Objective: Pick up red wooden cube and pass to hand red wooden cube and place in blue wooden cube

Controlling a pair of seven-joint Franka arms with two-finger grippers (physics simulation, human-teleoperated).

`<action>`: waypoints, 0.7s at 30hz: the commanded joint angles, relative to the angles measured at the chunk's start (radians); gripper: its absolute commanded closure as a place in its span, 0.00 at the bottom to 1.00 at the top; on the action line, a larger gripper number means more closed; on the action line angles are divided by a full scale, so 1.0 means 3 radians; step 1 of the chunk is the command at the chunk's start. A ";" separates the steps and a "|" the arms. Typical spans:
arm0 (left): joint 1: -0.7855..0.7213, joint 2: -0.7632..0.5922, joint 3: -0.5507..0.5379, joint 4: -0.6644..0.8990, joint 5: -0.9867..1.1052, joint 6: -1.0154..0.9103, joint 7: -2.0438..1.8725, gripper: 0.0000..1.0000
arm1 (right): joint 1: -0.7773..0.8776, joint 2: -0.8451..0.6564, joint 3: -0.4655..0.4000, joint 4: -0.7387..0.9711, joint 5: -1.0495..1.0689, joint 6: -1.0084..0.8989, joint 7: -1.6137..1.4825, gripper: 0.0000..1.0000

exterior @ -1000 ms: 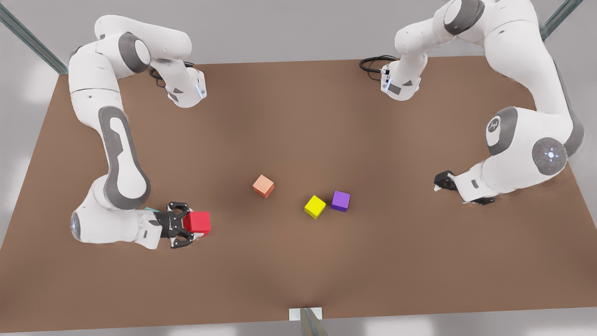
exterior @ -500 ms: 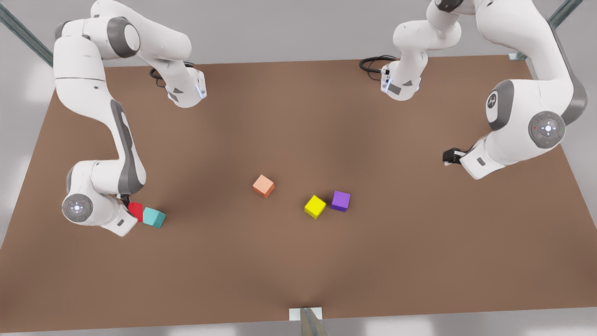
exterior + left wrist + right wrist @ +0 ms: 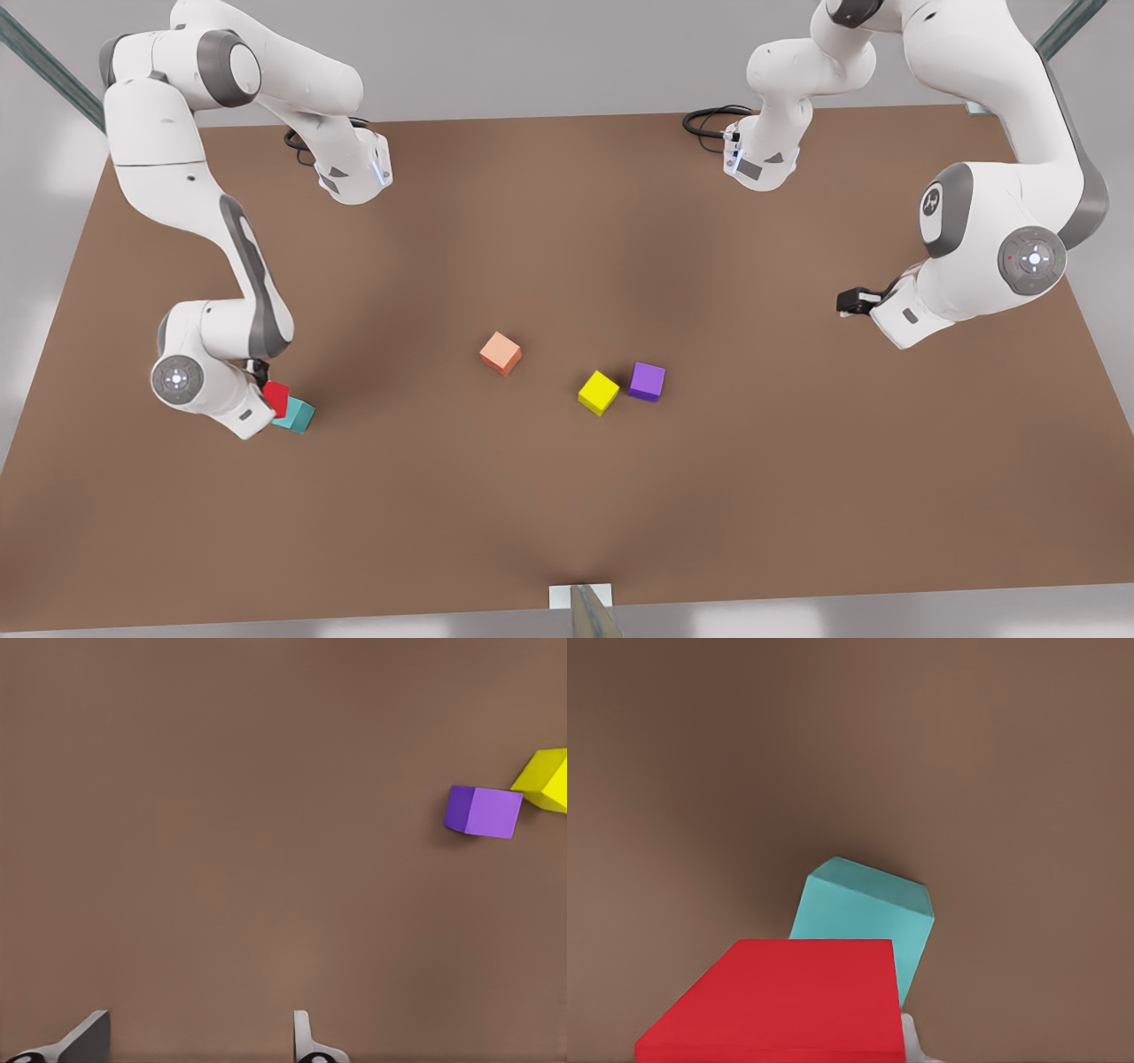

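Red wooden cube between right gripper jaws, blue wooden cube just beyond; purple cube, yellow cube well ahead of left gripper jaws.

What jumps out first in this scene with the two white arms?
The bright red wooden cube, held by the right gripper at the front view's left, just above the blue wooden cube. Mid-table lie a salmon cube, a yellow cube and a purple cube. The left gripper waits open at the right.

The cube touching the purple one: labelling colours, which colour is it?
Yellow cube, corner against the purple cube; clearest in the front view.
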 commanded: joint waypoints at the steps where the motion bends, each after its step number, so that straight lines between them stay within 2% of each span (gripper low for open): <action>1: 0.0000 -0.0003 -0.0001 0.0003 0.0002 -0.0006 -0.0116 0.00 | 0.0000 0.0003 0.0000 -0.0034 0.0002 0.0265 0.0380 0.53; 9: 0.0000 0.0007 -0.0001 0.0003 0.0002 -0.0006 -0.0116 0.00 | 0.0000 0.0023 0.0000 -0.0054 0.0017 0.0280 0.0385 0.52; 10: 0.0000 0.0007 -0.0001 0.0003 0.0002 -0.0006 -0.0116 0.00 | 0.0000 0.0023 0.0000 -0.0054 0.0017 0.0280 0.0385 0.45; 11: 0.0000 0.0007 -0.0001 -0.0002 0.0002 -0.0006 -0.0116 0.00 | 0.0000 0.0023 0.0000 -0.0054 0.0022 0.0275 0.0446 0.00; 21: 0.0005 0.0028 -0.0001 0.0003 0.0007 -0.0006 -0.0116 0.00 | 0.0005 0.0054 0.0000 -0.0075 0.0017 0.0280 0.0498 0.00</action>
